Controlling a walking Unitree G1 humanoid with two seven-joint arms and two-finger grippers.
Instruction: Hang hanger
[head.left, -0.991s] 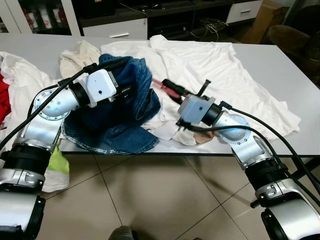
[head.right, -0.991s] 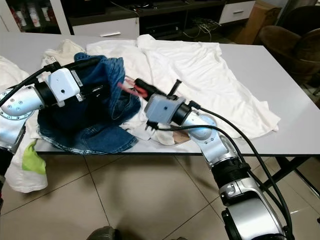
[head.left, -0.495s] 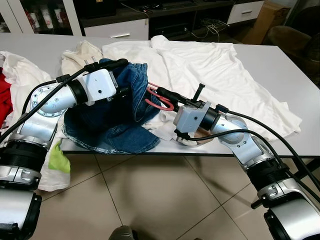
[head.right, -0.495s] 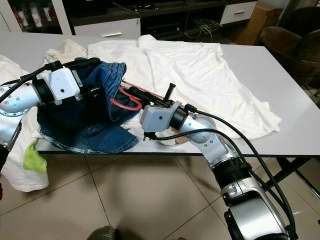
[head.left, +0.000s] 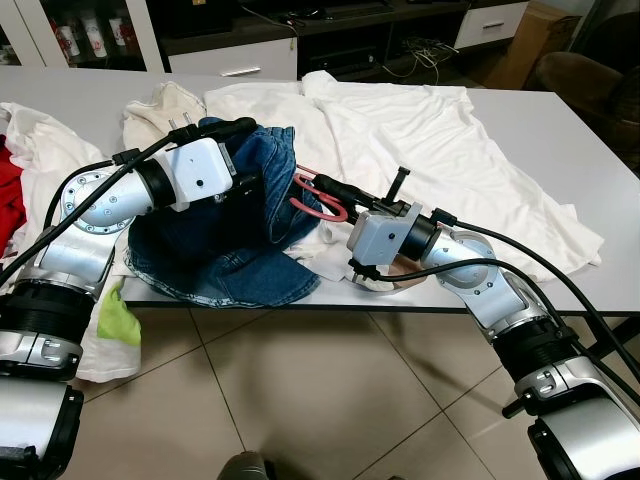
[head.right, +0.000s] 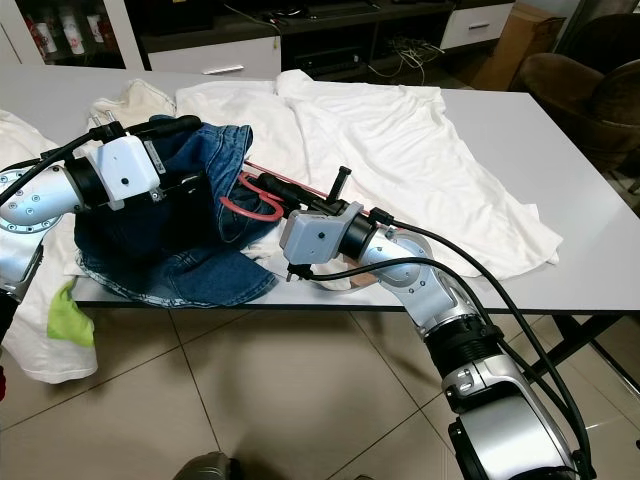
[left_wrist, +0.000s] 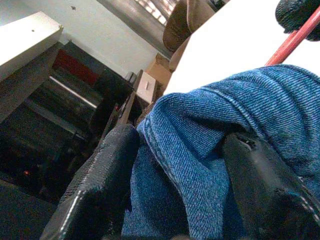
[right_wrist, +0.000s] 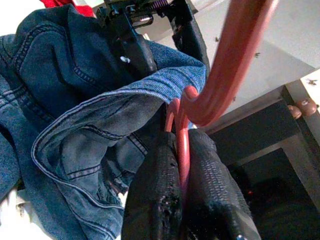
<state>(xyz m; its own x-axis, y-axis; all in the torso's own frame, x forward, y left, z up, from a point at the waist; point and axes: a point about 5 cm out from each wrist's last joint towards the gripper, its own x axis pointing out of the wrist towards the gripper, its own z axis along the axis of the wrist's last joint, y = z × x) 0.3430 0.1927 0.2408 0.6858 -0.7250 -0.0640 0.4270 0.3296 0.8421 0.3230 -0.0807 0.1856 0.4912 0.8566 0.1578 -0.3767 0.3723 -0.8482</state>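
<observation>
- Red hanger (head.left: 318, 196): held above the grey table (head.left: 560, 130), near its front edge, between the two grippers; curved hook end against the edge of the blue jeans (head.left: 225, 255).
- Far left, on table: white cloth (head.left: 40, 160) with a red cloth (head.left: 8, 200) at the frame edge; a yellow-green cloth (head.left: 117, 318) hanging below the table's front edge beside the left arm.
- Left gripper (head.left: 262, 185): raised over the table, fingers wide apart around a fold of the jeans. In the left wrist view, two black fingers (left_wrist: 95, 185) flanking a thick denim fold (left_wrist: 210, 150), denim loose between them.
- Jeans: bunched in a heap at the front of the table, upper edge at the left gripper, lower part draped to the table's front edge.
- Cream garment (head.left: 160, 105): crumpled behind the jeans, touching them.
- Right gripper (head.left: 330, 190): pointed toward the jeans, fingers clamped on the hanger's red rod. In the right wrist view, both black fingers (right_wrist: 155, 195) pressed tight on the rod (right_wrist: 181, 150), hook curving just beyond the fingertips next to the denim hem.
- White shirt (head.left: 440, 140): spread flat over the centre and right of the table, under and behind the right gripper.
- Right arm (head.left: 480, 290): reaching in from the front right, wrist over the table's front edge.
- Background: dark shelving and white cabinets (head.left: 230, 55) behind the table; brown chair (head.left: 590, 85) at far right; tiled floor (head.left: 300, 400) in front.
</observation>
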